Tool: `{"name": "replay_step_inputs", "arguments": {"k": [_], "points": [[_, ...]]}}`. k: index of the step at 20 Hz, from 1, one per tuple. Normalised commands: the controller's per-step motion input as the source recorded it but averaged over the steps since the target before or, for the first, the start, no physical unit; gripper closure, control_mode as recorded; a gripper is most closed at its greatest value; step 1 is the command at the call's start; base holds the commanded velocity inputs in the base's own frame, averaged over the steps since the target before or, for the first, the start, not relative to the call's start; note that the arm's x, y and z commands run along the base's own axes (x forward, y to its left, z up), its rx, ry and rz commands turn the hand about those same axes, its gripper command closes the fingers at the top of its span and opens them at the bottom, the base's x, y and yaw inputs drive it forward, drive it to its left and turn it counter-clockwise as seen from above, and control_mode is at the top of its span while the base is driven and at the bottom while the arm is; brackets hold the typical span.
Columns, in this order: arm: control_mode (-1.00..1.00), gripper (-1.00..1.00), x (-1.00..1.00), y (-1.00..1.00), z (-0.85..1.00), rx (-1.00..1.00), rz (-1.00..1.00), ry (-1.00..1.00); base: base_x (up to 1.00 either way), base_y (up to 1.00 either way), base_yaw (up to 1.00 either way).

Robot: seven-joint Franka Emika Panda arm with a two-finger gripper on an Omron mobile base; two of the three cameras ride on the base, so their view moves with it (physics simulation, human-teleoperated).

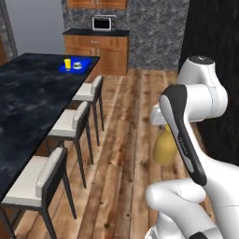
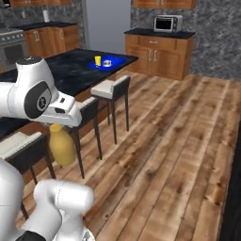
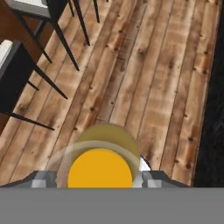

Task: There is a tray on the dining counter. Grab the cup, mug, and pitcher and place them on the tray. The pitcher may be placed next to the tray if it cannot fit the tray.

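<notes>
Mustard-yellow, the pitcher (image 1: 163, 148) hangs in the air under the arm's hand, above the wooden floor (image 2: 164, 155) and clear of it. In the hand view its round top (image 3: 99, 168) sits between the two fingertips of the gripper (image 3: 94, 180), which stand close on either side of its neck, so the fingers are clamped on the pitcher. In the right base view the pitcher's round body (image 2: 62, 146) shows just below the white hand, beside a stool (image 2: 113, 92).

The dining counter (image 1: 32, 102) runs along the left, black and white-veined, with three stools (image 1: 70, 126) lined up at its near edge. At the counter's far end lies the blue tray (image 1: 65, 68). The yellow cup (image 1: 68, 63) stands on the tray's left part, and the white mug (image 1: 77, 65) sits on it just to the right of the cup. The pitcher is well apart from the tray, near the robot.
</notes>
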Motion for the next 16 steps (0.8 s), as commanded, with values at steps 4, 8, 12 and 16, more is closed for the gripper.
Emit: {"name": "replay_step_inputs", "arguments": {"k": [4, 8, 12, 16], "points": [[1.00, 1.00, 0.00, 0.00, 0.00, 0.00, 0.00, 0.00, 1.00, -0.96, 0.33], [1.00, 1.00, 0.00, 0.00, 0.00, 0.00, 0.00, 0.00, 1.00, -0.90, 0.34], [1.00, 1.00, 0.00, 0.00, 0.00, 0.00, 0.00, 0.00, 1.00, -0.87, 0.37], [1.00, 1.00, 0.00, 0.00, 0.00, 0.00, 0.00, 0.00, 1.00, -0.88, 0.38]]}}
